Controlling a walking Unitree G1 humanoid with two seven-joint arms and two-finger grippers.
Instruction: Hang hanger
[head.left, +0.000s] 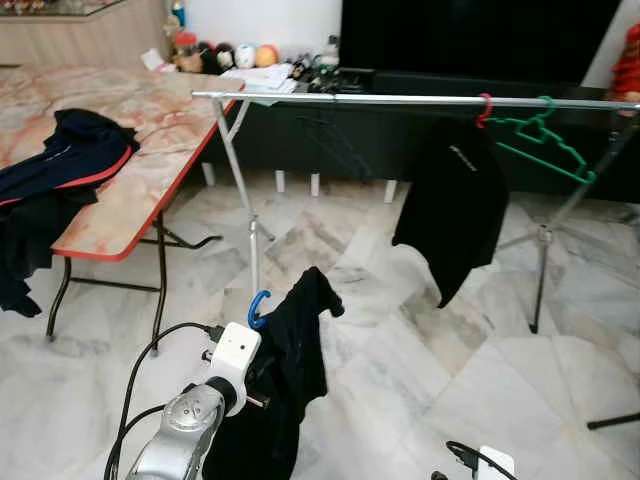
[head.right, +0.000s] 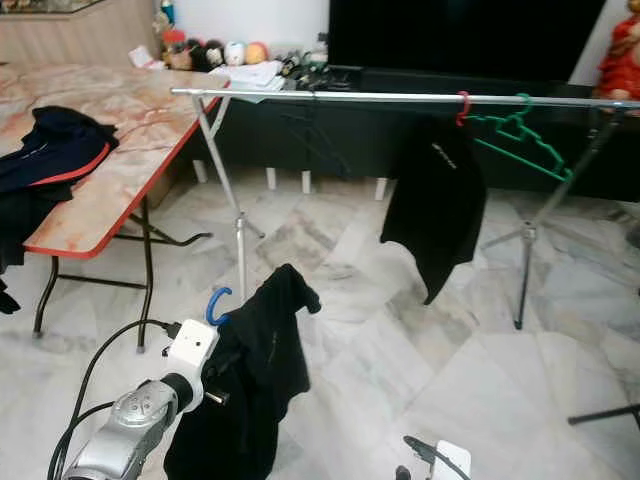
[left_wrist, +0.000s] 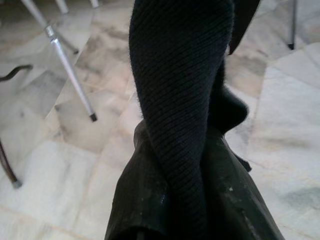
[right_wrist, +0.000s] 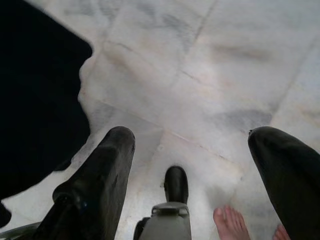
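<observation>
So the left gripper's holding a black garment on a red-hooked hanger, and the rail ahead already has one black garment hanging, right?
Not quite: the hanger hook held by the left gripper is blue, as the left eye view shows. The black garment and the hung garment on the rail are as you said.

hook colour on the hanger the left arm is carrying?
Blue hook above the black garment in the left pincer; clearest in the left eye view.

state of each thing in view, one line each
blue hanger: carrying a black garment, held up by the left end effector, not yet on the rail
rail: level on its stand
red hanger: hooked on the rail, black shirt hanging from it
green hanger: on the rail, bare
right end effector: open, holding nothing
</observation>
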